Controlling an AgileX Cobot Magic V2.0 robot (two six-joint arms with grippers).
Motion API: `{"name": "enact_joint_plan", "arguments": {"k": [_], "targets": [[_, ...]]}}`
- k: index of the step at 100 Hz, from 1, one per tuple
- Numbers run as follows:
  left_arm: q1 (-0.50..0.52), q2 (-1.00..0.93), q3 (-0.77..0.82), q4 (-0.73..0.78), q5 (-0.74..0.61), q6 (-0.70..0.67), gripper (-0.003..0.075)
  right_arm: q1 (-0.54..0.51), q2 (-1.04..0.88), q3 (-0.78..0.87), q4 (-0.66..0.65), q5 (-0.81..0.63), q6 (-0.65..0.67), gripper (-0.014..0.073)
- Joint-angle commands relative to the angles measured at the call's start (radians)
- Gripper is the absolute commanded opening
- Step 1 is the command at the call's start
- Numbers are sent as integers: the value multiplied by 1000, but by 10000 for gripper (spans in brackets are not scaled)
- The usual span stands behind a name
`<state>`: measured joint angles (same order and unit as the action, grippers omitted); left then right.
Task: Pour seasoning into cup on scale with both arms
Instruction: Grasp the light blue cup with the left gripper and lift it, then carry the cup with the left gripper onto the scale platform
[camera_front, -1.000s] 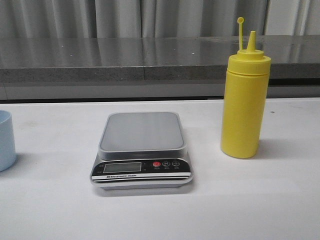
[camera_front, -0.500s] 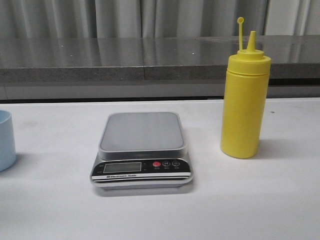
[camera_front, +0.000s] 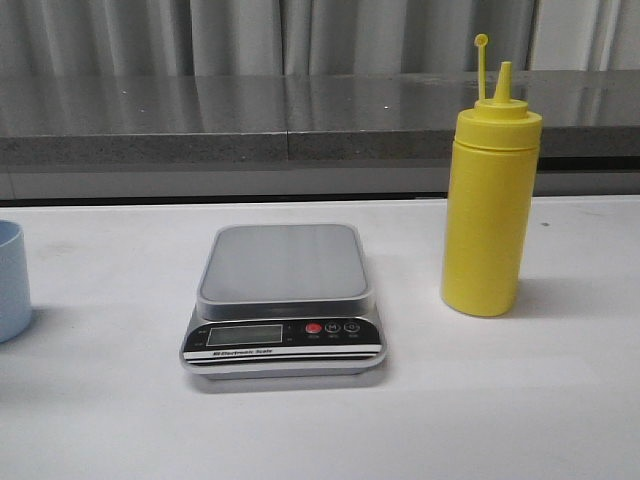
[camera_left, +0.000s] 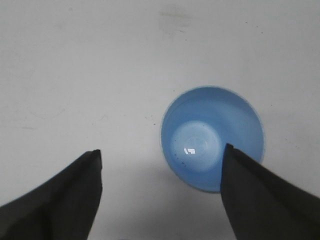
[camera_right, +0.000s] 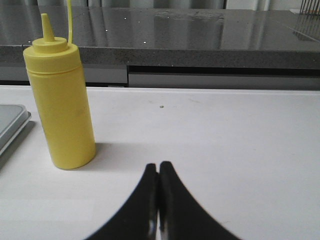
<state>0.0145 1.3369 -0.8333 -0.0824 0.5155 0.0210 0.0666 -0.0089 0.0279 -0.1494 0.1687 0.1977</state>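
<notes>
The silver-grey scale (camera_front: 285, 262) lies in the middle of the white table with nothing on its platform. The yellow seasoning bottle (camera_front: 488, 200) stands upright to its right, also seen in the right wrist view (camera_right: 61, 107). The pale blue cup (camera_front: 12, 280) stands at the table's left edge, cut off by the frame. Seen from above, the cup (camera_left: 212, 137) is upright, with nothing inside. My left gripper (camera_left: 161, 152) hovers open above it; one finger overlaps the cup's rim, the other is off to its side. My right gripper (camera_right: 159, 166) is shut on nothing, over bare table beside the bottle.
A grey stone-like ledge (camera_front: 300, 115) runs along the back of the table, with grey curtains behind it. One corner of the scale (camera_right: 11, 122) shows in the right wrist view.
</notes>
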Motion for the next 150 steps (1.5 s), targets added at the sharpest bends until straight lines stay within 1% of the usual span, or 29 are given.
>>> {"name": "enact_joint_plan", "arguments": {"k": [1,29,52,61,66,71,78,82,85,90,93,102,114,121,140,150], "targets": [[-2,14,-52,-14,-63,-12,486,-7,-16,0,-4,-76,-7,-120],[-3,153,-106,-14,-63,-12,486,-7,-16,0,-4,-76,-7,-120],[-3,234,-119,-21,-64,-12,485,-7,-16,0,-4,-76,-7,-120],[-3,251,-119,-41,-64,-12,461,-7,-16,0,-4,-76,-7,-120],[-3,254,-119,-51,-64,-12,423,-7,-16,0,-4,-76,-7,-120],[-3,254,-119,-60,-64,-12,365,-7,-16,0,-4,-76,-7,-120],[-3,254,-119,-75,-64,-12,254,-7,-16,0,-4,-76,-7,-120],[-3,254,-119,-79,-64,-12,164,-7,-16,0,-4,-76,-7,-120],[-3,254,-119,-79,-64,-12,124,-7,-16,0,-4,-76,-7,-120],[-3,254,-119,-85,-64,-12,18,-7,-16,0,-4,-76,-7,-120],[-3,254,-119,-86,-64,-12,-18,-7,-16,0,-4,-76,-7,-120],[-3,254,-141,-86,-27,-12,-18,-7,-16,0,-4,-76,-7,-120],[-9,254,-208,-101,87,-12,-18,-7,-16,0,-4,-76,-7,-120],[-31,247,-254,-101,142,-12,-18,-7,-16,0,-4,-76,-7,-120],[-156,232,-401,-101,224,-10,-18,-7,-16,0,-4,-76,-7,-120],[-243,242,-484,-101,228,-10,-18,-7,-16,0,-4,-76,-7,-120]]}}
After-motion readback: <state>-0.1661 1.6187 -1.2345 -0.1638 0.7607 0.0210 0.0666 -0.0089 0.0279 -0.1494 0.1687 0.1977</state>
